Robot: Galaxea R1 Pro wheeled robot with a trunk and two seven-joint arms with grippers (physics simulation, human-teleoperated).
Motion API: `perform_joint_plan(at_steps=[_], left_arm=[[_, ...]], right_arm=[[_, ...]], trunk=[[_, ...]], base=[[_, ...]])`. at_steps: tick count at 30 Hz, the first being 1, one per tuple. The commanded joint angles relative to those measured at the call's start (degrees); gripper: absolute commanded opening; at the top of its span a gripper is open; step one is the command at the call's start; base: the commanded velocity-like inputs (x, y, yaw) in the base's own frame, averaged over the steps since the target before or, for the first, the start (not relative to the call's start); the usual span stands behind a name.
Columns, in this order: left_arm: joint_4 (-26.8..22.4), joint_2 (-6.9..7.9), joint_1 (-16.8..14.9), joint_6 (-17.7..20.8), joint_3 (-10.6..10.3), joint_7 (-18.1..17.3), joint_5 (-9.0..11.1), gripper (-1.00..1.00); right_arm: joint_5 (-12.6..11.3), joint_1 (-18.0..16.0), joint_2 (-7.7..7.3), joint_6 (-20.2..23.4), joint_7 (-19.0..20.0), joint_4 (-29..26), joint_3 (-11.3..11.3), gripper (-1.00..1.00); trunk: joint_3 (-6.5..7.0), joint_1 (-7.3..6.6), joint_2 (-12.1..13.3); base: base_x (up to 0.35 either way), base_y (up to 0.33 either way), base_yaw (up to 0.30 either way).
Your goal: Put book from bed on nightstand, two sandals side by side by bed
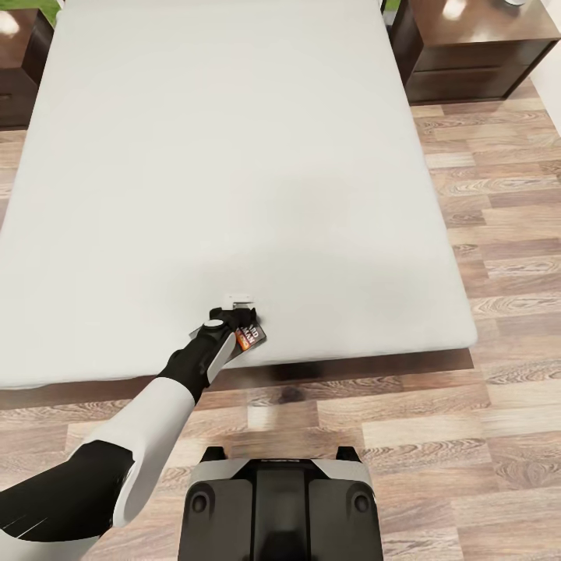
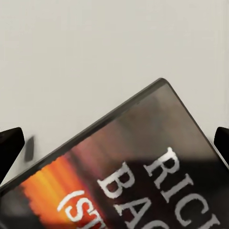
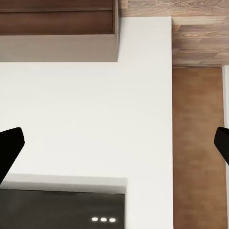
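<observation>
Here the left claw (image 1: 240,310) hangs spread wide directly over the book (image 1: 251,335), holding nothing, at the bed's (image 1: 234,156) near edge.

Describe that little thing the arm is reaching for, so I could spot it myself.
Find the big grey bed and follow its near edge to the left gripper. Beside it lies a book, the one small dark thing on the pale mattress, with an orange band and white lettering.

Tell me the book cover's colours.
The book is dark with an orange band and white lettering, clearest in left wrist view.
</observation>
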Motion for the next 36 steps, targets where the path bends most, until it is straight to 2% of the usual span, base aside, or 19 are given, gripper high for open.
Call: perform_joint_plan(at_steps=[1, 36], left_arm=[[-0.1, 0.06, 0.0, 0.3, -0.3, 0.5, 0.6, 1.00], [-0.1, 0.07, 0.0, 0.2, -0.3, 0.5, 0.6, 1.00]], right_arm=[[0.4, 0.0, -0.04, -0.3, 0.2, 0.1, -0.5, 1.00], [0.4, 0.0, -0.08, -0.3, 0.2, 0.1, -0.5, 1.00]], trunk=[[-0.03, 0.02, 0.0], [-0.03, 0.02, 0.0]], base=[[-0.003, 0.000, 0.000], [-0.030, 0.000, 0.000]])
